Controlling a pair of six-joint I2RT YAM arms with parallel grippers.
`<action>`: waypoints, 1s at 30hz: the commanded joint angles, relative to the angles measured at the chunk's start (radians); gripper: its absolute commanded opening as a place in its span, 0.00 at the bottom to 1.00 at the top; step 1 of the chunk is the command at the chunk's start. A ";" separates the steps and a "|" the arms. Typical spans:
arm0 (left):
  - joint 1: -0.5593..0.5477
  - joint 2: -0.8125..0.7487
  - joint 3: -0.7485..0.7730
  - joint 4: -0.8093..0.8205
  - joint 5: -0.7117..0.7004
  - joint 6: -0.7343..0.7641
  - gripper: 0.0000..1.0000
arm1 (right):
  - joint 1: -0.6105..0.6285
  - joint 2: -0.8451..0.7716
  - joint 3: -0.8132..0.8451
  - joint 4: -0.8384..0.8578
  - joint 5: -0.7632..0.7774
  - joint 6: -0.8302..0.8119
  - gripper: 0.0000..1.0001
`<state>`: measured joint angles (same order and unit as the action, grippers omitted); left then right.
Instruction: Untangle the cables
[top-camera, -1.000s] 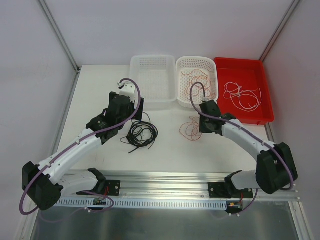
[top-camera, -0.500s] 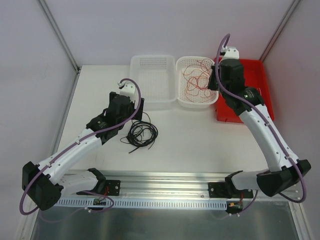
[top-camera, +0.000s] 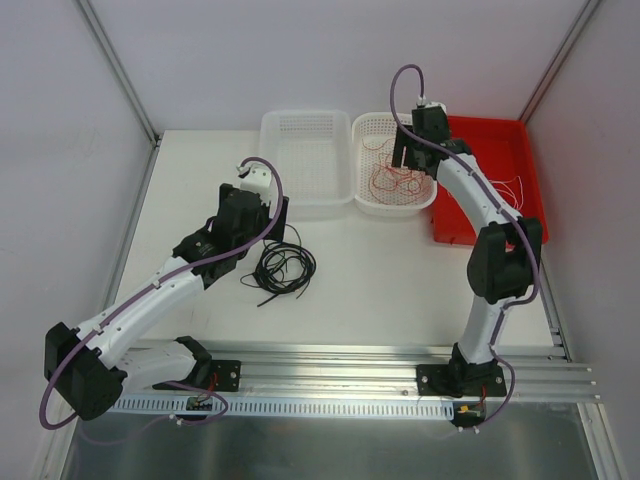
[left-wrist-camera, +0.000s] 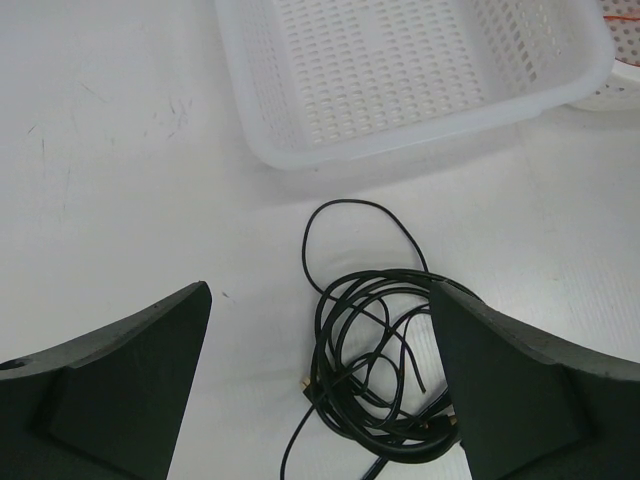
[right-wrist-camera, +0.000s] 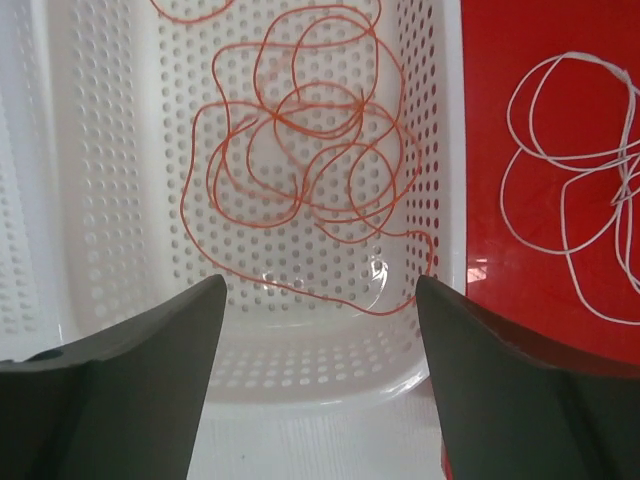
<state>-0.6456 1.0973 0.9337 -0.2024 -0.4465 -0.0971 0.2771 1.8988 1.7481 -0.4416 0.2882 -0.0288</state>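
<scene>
Three cables (top-camera: 285, 268) lie apart, sorted by colour. The orange cable (right-wrist-camera: 310, 150) rests in the white basket (right-wrist-camera: 120, 200) under the right gripper (right-wrist-camera: 320, 300), fingers wide and empty. The white cable (right-wrist-camera: 570, 200) lies in the red tray (right-wrist-camera: 500, 100) at three o'clock. The left gripper (left-wrist-camera: 320, 290) hangs wide above the black cable (left-wrist-camera: 375, 350), likely to grab it.

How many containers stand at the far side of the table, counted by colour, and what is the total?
White: 2 (left basket, right basket)
Red: 1 (tray)
Total: 3
</scene>
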 joint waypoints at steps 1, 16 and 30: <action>0.012 0.010 0.025 0.006 0.023 0.017 0.92 | 0.008 -0.101 -0.045 0.042 -0.099 0.004 0.82; -0.064 0.125 0.056 -0.057 0.229 0.088 0.92 | 0.195 -0.740 -0.671 0.092 -0.199 0.115 0.92; -0.210 0.194 0.004 -0.290 0.305 -0.121 0.85 | 0.402 -1.009 -0.999 0.164 -0.239 0.253 0.99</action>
<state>-0.8333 1.2884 0.9607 -0.4389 -0.1822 -0.1558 0.6514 0.9043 0.7868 -0.3508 0.0708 0.1604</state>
